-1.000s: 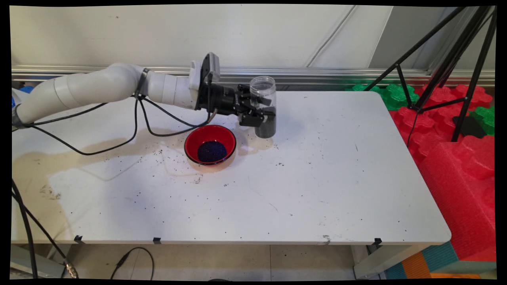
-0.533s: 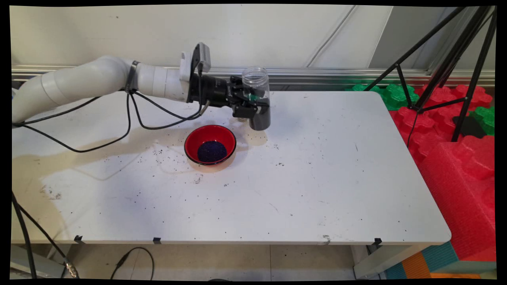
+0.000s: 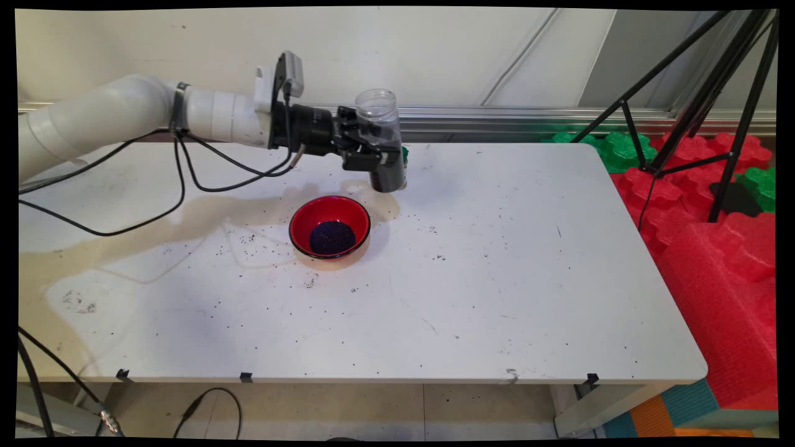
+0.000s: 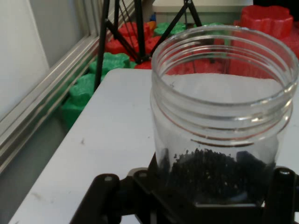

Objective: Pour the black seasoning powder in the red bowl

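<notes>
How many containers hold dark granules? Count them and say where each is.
2. The clear jar, upright in the gripper above the table; the red bowl, on the table in front of it.

A clear plastic jar [image 4: 222,112] with a threaded, lidless mouth stands upright and fills the right half of the view, dark granules [image 4: 205,172] piled in its lower part. The gripper [image 4: 196,203] is clamped around the jar's middle. Beyond the jar stretches the white table [image 4: 107,140]; past its far edge lie green and red foam blocks [image 4: 110,63] and black tripod legs [image 4: 140,23].
</notes>
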`<state>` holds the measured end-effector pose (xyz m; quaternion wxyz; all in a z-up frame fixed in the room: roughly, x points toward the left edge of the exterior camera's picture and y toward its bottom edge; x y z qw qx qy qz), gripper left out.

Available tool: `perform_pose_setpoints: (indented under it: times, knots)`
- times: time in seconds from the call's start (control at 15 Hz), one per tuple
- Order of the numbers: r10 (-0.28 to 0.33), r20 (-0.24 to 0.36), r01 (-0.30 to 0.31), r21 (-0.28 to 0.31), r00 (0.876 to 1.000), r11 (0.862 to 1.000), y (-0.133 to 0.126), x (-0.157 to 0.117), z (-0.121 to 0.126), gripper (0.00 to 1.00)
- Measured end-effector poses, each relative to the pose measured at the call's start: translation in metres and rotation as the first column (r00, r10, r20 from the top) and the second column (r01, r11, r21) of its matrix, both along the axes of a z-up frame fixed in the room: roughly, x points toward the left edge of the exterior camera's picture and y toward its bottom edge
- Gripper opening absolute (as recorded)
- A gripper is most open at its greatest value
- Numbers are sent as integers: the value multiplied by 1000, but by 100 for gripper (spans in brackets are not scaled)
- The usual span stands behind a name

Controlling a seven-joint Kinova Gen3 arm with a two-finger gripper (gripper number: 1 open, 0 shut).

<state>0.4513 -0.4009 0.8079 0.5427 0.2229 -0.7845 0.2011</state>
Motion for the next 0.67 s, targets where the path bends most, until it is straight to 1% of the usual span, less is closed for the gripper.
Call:
perform_pose_setpoints:
  times: [0.67]
  knots:
    - [81, 35, -81, 24, 996, 996, 15, 45, 7, 0]
